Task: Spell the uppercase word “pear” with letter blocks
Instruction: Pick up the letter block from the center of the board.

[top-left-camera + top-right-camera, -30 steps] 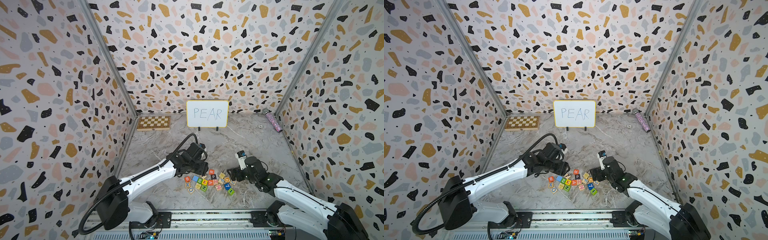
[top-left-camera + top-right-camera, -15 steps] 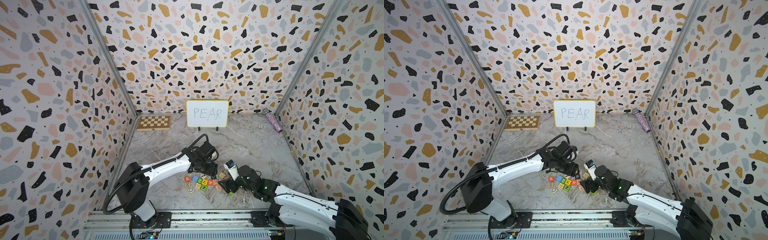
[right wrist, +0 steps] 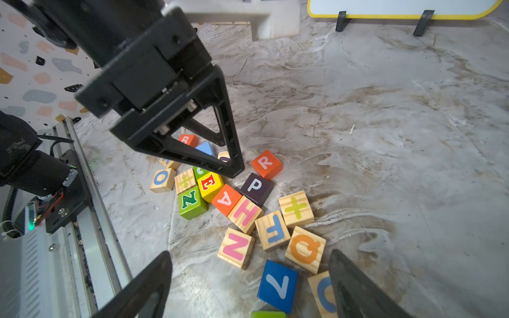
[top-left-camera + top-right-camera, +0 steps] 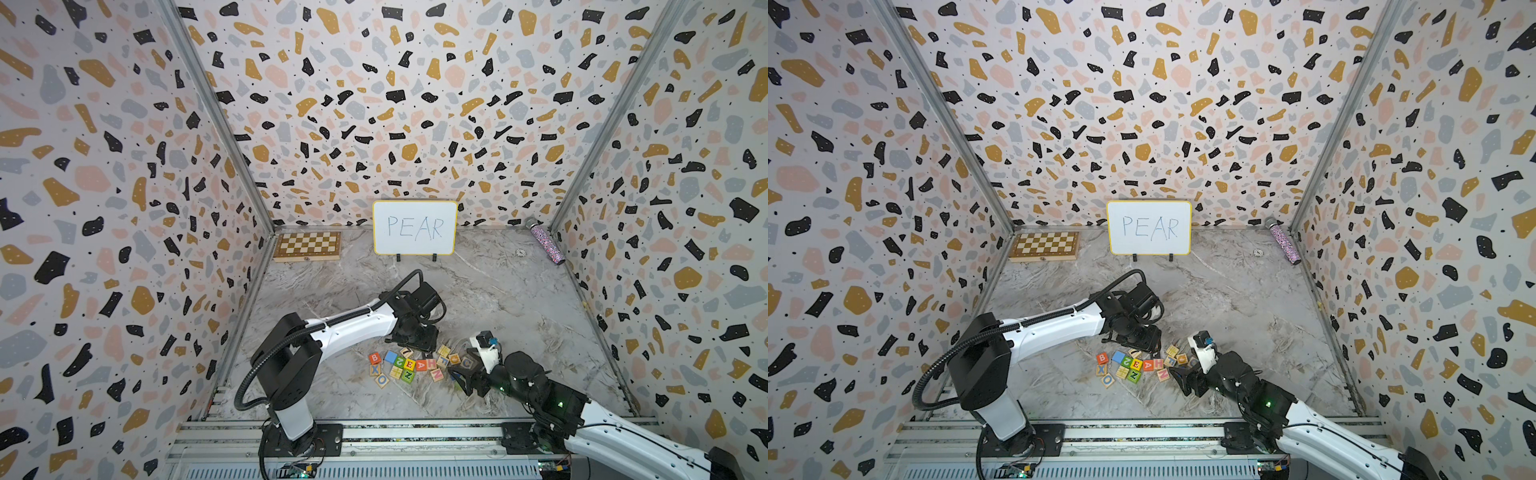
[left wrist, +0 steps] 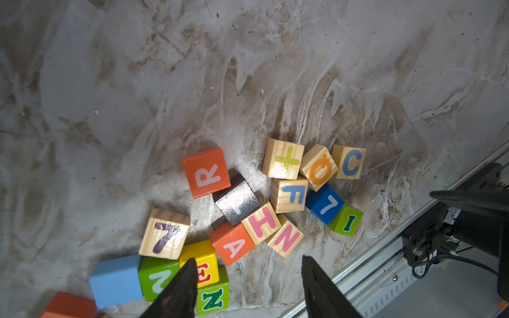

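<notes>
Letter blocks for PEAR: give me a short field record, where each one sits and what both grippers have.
P block: black, in pile, beside R and A
E block: yellow, against A
A block: orange-red, between E and P
R block: orange-red, pile's edge
left gripper: open, empty, above E and A
right gripper: open, empty, by the pile
word: not yet lined up

I count twenty small painted and plain wooden cubes (image 4: 409, 365): ten plain-wood cubes (image 3: 243, 213), three orange-red cubes (image 3: 266, 163), three green cubes (image 3: 192, 202), one yellow cube (image 3: 210, 183), one black cube (image 3: 256, 187), one light blue cube (image 5: 115, 280), one dark blue cube (image 3: 277, 286). One yellow-edged whiteboard (image 4: 414, 227), one wooden chessboard (image 4: 307, 246), one glittery pink tube (image 4: 546, 245). My grippers number two: left gripper (image 5: 248, 258), right gripper (image 3: 249, 253).
</notes>
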